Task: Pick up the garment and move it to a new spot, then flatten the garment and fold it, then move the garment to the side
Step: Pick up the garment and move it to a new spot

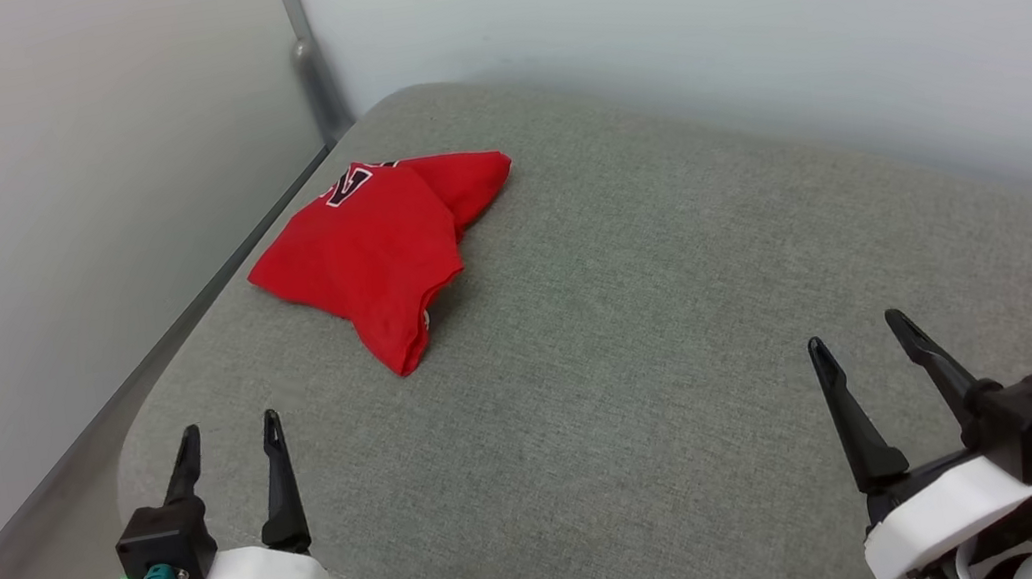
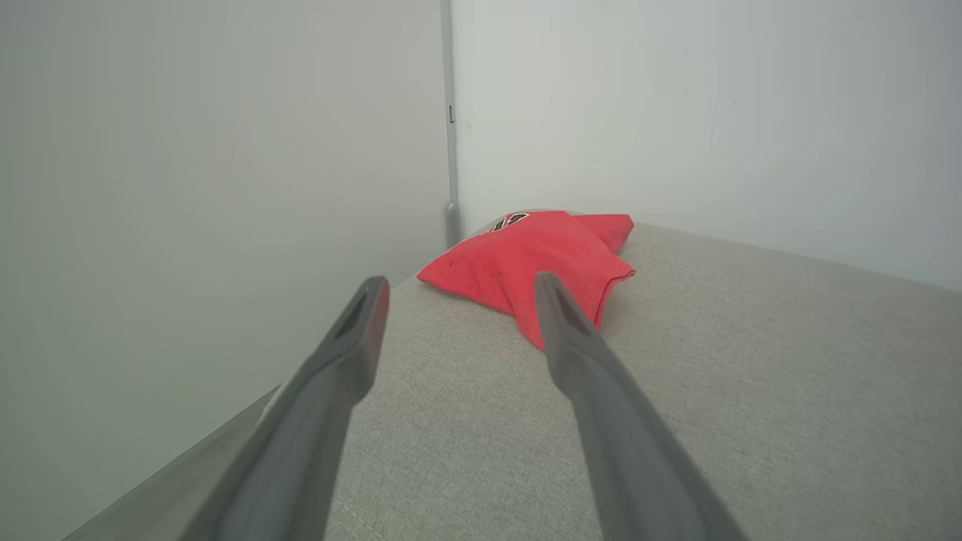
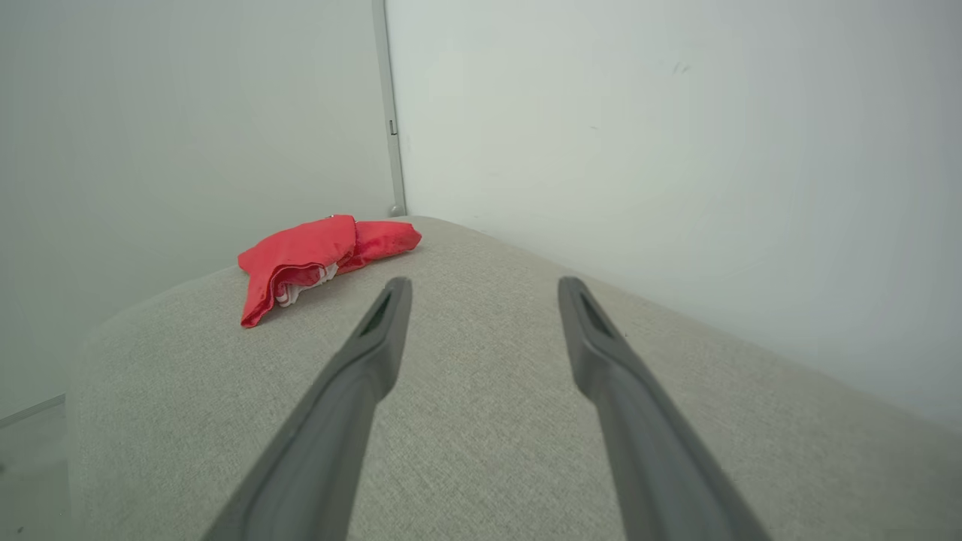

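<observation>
The garment (image 1: pixel 379 248) is a red shirt lying in a loose folded heap at the far left of a grey cushioned surface (image 1: pixel 643 332), with a bit of black white-edged lettering at its far edge. The left wrist view has the garment (image 2: pixel 537 259) just beyond the fingertips; in the right wrist view the garment (image 3: pixel 312 259) lies far left, a white inner layer peeking out. My left gripper (image 1: pixel 228 433) hovers open at the near left, short of the garment. My right gripper (image 1: pixel 855 330) stands open at the near right, holding nothing.
Pale walls close in on the left (image 1: pixel 45 245) and behind (image 1: pixel 742 25), meeting at a grey corner post (image 1: pixel 314 75). The cushion's left edge (image 1: pixel 141 423) drops off toward a narrow grey strip along the left wall.
</observation>
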Robot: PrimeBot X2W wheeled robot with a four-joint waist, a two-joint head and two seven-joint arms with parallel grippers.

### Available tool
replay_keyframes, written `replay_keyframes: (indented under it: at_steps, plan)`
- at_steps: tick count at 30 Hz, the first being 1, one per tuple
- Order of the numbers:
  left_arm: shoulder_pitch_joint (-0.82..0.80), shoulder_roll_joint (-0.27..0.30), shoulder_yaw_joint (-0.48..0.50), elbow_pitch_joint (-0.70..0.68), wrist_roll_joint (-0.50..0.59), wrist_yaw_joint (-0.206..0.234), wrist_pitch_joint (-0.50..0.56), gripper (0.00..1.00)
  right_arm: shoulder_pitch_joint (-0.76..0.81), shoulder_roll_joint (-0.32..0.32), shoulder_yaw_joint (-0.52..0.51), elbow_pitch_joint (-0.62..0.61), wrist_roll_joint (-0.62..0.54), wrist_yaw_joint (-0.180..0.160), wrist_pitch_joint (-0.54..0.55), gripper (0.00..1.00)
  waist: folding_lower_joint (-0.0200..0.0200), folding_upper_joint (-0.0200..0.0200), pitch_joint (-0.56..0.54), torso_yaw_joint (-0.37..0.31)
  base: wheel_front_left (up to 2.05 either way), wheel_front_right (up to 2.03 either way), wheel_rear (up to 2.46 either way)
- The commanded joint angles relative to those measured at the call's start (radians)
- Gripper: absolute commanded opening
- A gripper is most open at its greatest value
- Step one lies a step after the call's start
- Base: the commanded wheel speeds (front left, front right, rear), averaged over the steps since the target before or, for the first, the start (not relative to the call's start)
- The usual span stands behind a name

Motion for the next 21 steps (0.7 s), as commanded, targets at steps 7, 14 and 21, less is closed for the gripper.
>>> replay_keyframes:
  at_steps: [7, 14, 21]
  plan:
    - [-0.038, -0.008, 0.003, -0.007, -0.016, 0.002, 0.005, 1.00, -0.033, 0.001, 0.004, 0.010, -0.013, 0.000, -0.003, 1.00, -0.0001, 0.0000, 0.018, 0.010, 0.00, 0.00, 0.00]
    - [-0.149, 0.014, -0.004, -0.004, -0.040, -0.039, 0.051, 1.00, -0.040, 0.001, 0.001, -0.004, -0.016, 0.000, 0.009, 1.00, -0.0001, 0.0000, 0.057, -0.010, 0.00, 0.00, 0.00]
    - [-0.389, 0.067, 0.028, 0.005, -0.094, -0.078, 0.156, 1.00, -0.101, 0.000, 0.002, -0.033, -0.040, 0.000, 0.028, 1.00, -0.0001, 0.0000, 0.172, -0.102, 0.00, 0.00, 0.00]
